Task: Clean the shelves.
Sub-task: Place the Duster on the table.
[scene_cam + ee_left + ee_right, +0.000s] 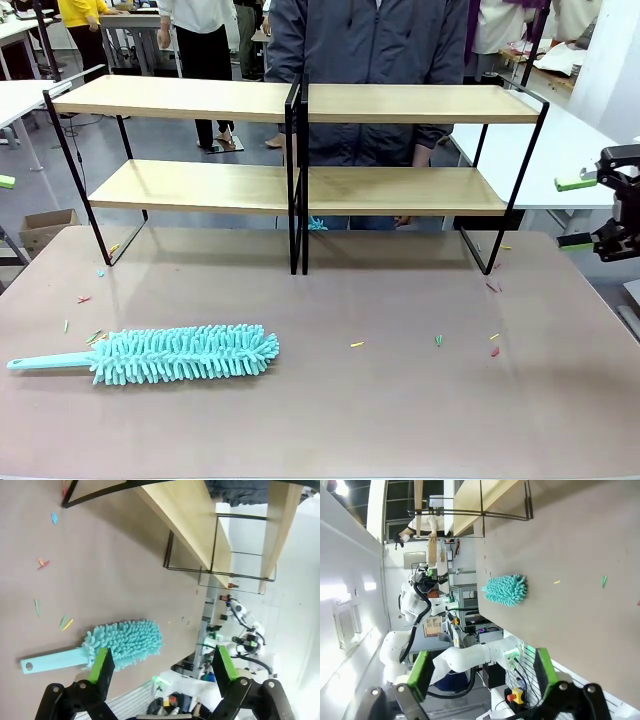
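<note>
The shelves (180, 98), light-wood boards on a thin black frame, stand along the table's far half, also seen in the left wrist view (185, 525) and the right wrist view (470, 500). A teal fluffy duster (185, 353) lies flat on the table at the front left, handle pointing left. My left gripper (162, 662) hangs open at the table's left, with the duster (125, 642) well away from its fingertips and nothing between them. My right gripper (578, 212) stands open beyond the table's right edge, empty; its own view (481, 667) shows the duster (505, 590) far off.
Small coloured scraps (357, 344) lie scattered on the brown table (350, 420), more at the left (84, 299) and right (494, 350). A person (370, 40) stands close behind the shelves. A white table (570, 150) stands at the right, a cardboard box (45, 225) at the left.
</note>
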### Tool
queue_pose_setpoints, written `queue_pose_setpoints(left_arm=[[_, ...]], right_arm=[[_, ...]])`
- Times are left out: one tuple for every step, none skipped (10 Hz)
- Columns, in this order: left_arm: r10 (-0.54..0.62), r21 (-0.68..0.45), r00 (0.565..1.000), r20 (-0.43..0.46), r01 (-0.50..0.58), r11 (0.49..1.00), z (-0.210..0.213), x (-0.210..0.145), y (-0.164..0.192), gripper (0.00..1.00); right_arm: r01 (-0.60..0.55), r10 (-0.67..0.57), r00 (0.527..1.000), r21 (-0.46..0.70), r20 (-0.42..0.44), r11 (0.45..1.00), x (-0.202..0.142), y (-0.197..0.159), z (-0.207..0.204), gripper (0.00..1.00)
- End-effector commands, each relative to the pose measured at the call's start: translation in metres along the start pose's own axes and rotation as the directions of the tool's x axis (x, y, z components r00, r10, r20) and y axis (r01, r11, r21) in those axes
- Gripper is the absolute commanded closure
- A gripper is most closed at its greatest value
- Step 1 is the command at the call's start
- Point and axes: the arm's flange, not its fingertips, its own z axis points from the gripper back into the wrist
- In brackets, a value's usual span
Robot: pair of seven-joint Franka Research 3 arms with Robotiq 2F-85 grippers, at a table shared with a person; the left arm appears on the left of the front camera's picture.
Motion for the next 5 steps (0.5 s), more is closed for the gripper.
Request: queue_pose_setpoints(left_arm=[[-0.043,0.038,0.999,0.013,0.043,0.998,-0.0020,-0.0093,0.0009,0.00],[-0.043,0.038,0.999,0.013,0.043,0.998,-0.0020,-0.0093,0.0009,0.00],[-0.043,0.038,0.999,0.013,0.043,0.998,-0.0020,-0.0093,0.0009,0.00],[-0.043,0.038,0.999,0.013,0.043,0.998,-0.0020,-0.0093,0.0009,0.00],[-0.043,0.038,0.999,0.013,0.043,0.998,-0.0020,-0.0093,0.0009,0.00]], right_arm=[[-0.013,0.013,1.000,0.015,0.007,1.000,-0.0008,0.0041,0.0021,0.00],[-0.013,0.013,1.000,0.015,0.007,1.000,-0.0008,0.0041,0.0021,0.00],[-0.013,0.013,1.000,0.015,0.007,1.000,-0.0008,0.0041,0.0021,0.00],[-0.013,0.013,1.000,0.015,0.007,1.000,-0.0008,0.0041,0.0021,0.00],[-0.013,0.013,1.000,0.015,0.007,1.000,-0.0008,0.0041,0.0021,0.00]])
